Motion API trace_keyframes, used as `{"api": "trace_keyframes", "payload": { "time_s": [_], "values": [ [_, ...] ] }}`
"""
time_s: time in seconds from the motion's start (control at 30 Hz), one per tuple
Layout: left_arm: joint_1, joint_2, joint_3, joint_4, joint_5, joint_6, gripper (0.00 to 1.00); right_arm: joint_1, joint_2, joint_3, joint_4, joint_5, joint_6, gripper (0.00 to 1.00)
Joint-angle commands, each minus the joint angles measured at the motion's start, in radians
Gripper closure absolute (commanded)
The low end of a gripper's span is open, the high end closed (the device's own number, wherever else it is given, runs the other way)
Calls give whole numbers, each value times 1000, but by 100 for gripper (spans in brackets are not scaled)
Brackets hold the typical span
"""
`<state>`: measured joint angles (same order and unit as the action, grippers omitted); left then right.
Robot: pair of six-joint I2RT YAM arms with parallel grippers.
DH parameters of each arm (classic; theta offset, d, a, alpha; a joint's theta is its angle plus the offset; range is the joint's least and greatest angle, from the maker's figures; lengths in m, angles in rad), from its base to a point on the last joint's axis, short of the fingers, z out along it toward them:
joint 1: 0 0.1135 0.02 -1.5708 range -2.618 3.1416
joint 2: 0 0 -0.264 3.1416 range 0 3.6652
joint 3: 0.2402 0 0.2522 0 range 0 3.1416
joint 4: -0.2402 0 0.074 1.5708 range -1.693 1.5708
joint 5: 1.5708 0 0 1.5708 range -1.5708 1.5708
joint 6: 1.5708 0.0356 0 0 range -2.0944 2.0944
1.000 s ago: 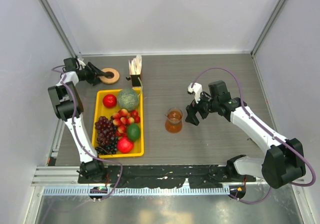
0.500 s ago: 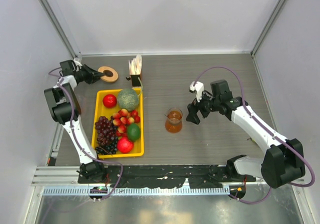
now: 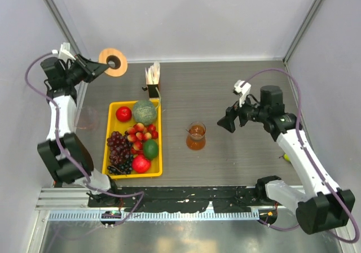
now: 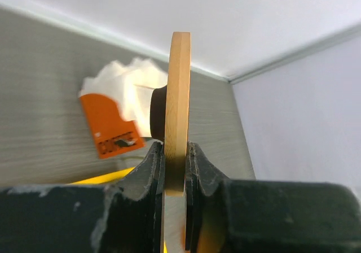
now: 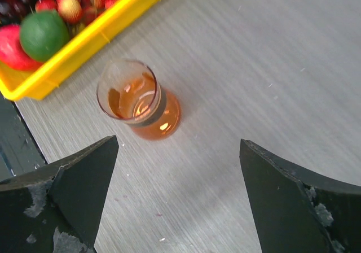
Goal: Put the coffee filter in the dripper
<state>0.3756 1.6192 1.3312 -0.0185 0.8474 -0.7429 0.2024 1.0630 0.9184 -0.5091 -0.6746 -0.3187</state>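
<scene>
barely started tbh, left gripper (image 4: 175,151) clamps the dripper (image 4: 179,95) by its rim up in the air, right gripper (image 5: 179,143) hangs wide open, no filter in the dripper yet

We see the dripper (image 4: 180,95) edge-on, its lower rim hidden in the left end effector (image 4: 175,147); the tray (image 5: 96,35) is cropped.

A yellow tray (image 3: 135,175) on the desk (image 3: 225,83) holds a melon (image 3: 145,112), grapes (image 3: 118,148), a lime (image 3: 150,149) and red fruit (image 3: 141,164). A jug (image 3: 196,136) of amber liquid stands beside it. Papers (image 3: 153,73) stand upright behind.
</scene>
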Motion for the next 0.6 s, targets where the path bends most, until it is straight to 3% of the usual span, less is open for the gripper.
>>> {"api": "trace_keyframes", "payload": {
  "time_s": [0.0, 0.2, 0.3, 0.47, 0.57],
  "values": [
    [-15, -223, -69, 127, 174, -1, 100, -32, -125, 100, 6, -74, 85, 5],
    [-188, -494, -193, 121, 335, 11, 100, -34, -248, 85, 139, -140, 344, 3],
    [-347, -594, -254, 123, 346, 51, 100, -35, -316, -18, 384, -221, 574, 2],
    [-590, -622, -299, 135, 321, 28, 100, -31, -340, -61, 620, -374, 785, 3],
    [-682, -602, -316, 149, 306, 11, 100, -12, -365, -75, 624, -388, 807, 3]
  ]
}}
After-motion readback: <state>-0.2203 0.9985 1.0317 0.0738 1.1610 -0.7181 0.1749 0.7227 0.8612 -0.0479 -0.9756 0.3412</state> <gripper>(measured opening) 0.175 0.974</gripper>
